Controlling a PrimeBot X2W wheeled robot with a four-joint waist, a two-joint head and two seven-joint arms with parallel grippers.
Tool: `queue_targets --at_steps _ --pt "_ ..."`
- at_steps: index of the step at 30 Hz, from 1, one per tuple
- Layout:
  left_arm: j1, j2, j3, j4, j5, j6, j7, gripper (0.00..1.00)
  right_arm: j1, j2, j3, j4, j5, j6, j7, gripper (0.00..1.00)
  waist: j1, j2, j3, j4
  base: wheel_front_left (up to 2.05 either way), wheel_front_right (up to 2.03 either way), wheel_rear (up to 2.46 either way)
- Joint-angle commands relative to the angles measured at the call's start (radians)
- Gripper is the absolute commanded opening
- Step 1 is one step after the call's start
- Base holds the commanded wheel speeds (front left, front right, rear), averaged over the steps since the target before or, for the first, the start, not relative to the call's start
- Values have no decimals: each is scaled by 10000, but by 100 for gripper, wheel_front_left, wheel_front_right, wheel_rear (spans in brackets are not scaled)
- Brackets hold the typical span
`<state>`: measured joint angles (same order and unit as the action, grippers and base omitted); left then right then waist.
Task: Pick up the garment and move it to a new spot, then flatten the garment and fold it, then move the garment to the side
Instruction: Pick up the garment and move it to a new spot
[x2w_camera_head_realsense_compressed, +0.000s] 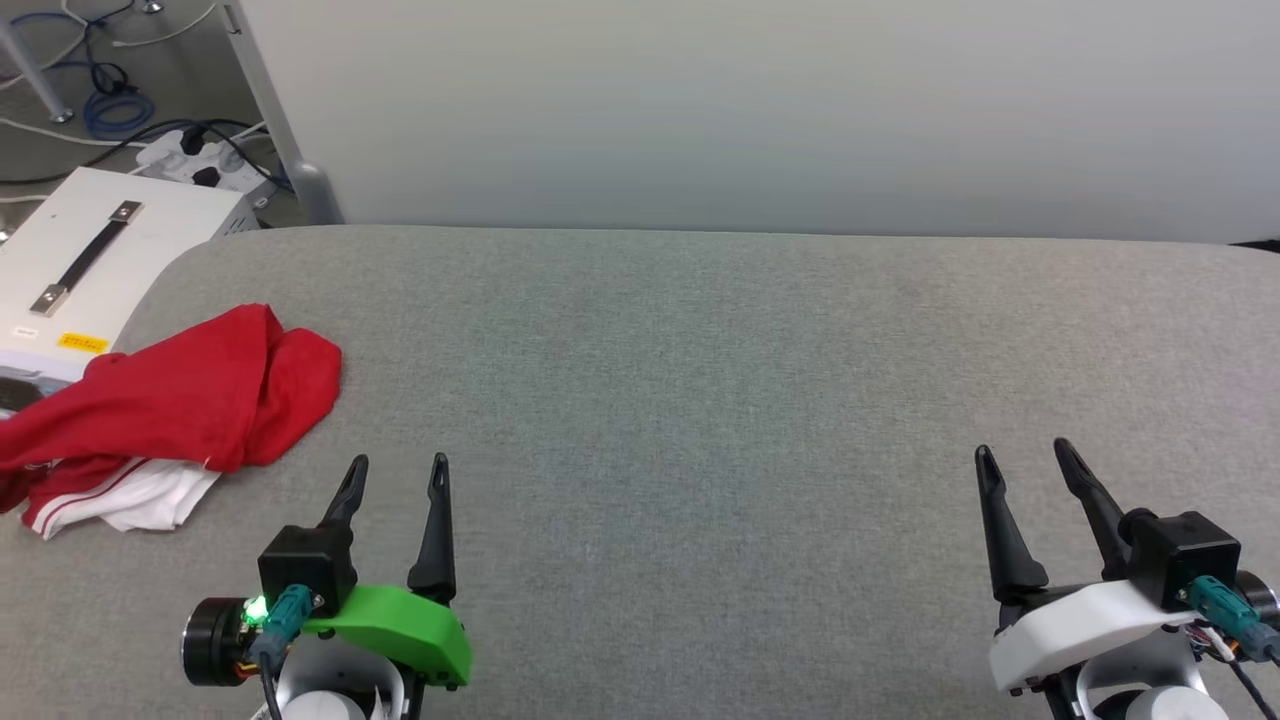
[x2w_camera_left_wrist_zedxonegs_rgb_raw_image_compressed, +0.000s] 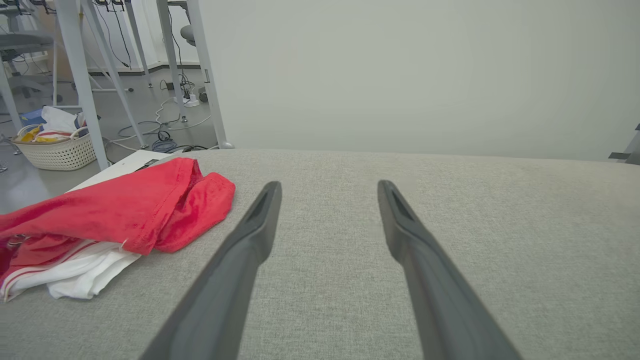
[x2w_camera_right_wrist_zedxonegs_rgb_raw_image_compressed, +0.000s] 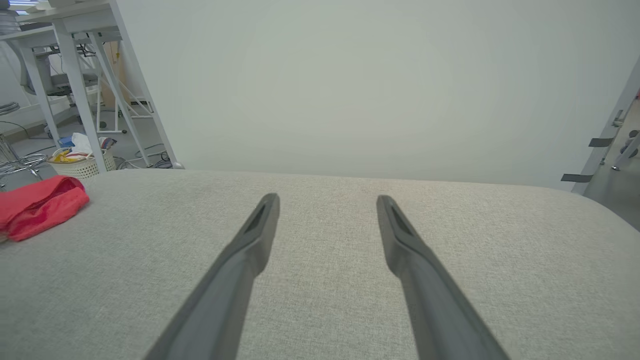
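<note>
Nothing here can be read. A yellow label sits on the top of the white box, just beyond the garment, and its dark print is too small to make out. A small white sticker, also just beyond the garment, is equally illegible.

Pale blank wall beyond the fingers; grey fabric surface beneath them. Left of them: white table legs, floor cables, basket.
</note>
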<state>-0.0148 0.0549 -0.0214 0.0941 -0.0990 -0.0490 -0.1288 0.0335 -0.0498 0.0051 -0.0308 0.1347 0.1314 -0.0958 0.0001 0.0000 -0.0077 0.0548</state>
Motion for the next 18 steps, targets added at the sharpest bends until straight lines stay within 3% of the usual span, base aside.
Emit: queue_targets --at_steps 1,18 --pt "-212 -25 62 70 -113 -63 -113 100 23 -3 94 -75 -20 -3 -67 100 -1 0 5 277 0 0 0" --pt "-535 -22 660 497 -242 -276 -461 100 -427 -4 1108 -93 -317 -4 -134 100 -1 0 223 2407 0 0 0"
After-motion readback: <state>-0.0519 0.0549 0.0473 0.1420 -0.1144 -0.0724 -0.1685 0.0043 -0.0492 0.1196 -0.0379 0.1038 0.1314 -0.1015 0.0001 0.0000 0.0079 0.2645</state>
